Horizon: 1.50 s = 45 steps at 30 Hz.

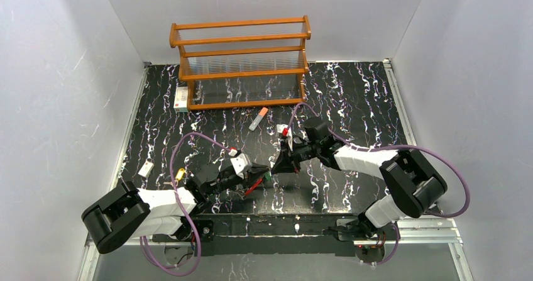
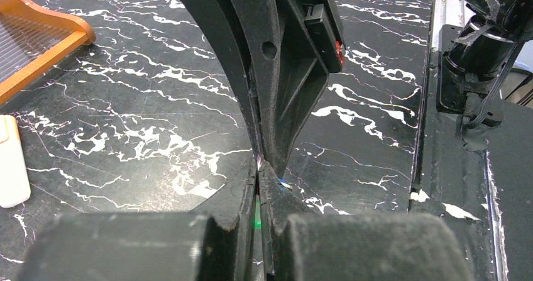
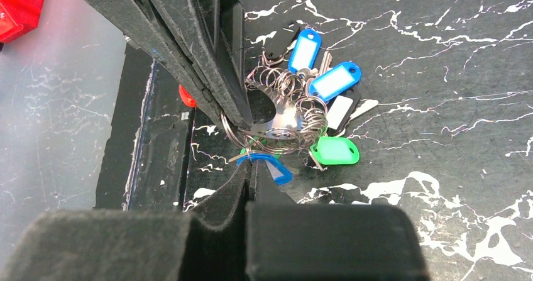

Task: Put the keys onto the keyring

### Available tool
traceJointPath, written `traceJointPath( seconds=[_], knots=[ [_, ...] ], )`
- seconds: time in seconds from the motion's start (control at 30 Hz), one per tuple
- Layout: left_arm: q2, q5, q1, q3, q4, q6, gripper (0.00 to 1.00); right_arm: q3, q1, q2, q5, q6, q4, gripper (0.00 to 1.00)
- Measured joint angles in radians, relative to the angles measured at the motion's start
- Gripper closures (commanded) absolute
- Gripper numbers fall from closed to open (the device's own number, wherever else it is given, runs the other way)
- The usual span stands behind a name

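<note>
The keys point(image 3: 308, 105) are found in a tangled bunch hanging from the left claw's tips above the black marbled bench point(image 1: 352, 105), near its front edge between the two arms, with blue and green plastic heads spread to the right of a knot of small split rings. The left claw point(image 1: 263, 179) is pressed shut, and the thin wire of the keyring point(image 3: 231, 133) appears to be pinched at its tips, a red section showing just behind its fingers. The right claw point(image 1: 276, 168) is also closed tight, tip to tip with the left; a blue-headed key point(image 3: 273, 170) lies right at its tips, but whether it is gripped cannot be told. The keys are judged light, hard and slippery, and likely to drag one another along. A hold is best taken on a flat plastic head, so that the key's own small ring is left free for the wire.
</note>
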Motion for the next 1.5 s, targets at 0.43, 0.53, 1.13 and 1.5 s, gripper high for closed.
traceJointPath(
  seconds=[0.43,0.53,1.13,1.5],
  knots=[
    [0.000,0.000,0.000,0.000,-0.008,0.000,1.00,0.058,0.009,0.091,-0.034,0.010,-0.013,0.99],
    [0.000,0.000,0.000,0.000,-0.007,0.000,1.00,0.069,0.013,0.098,-0.032,0.010,-0.019,0.91],
    [-0.023,-0.017,0.000,-0.007,-0.033,0.057,0.99,-0.105,0.001,-0.192,0.341,0.000,0.007,0.08],
    [0.121,0.070,0.000,0.112,-0.083,0.093,0.54,-0.192,-0.019,-0.296,0.632,0.177,0.097,0.01]
  ],
)
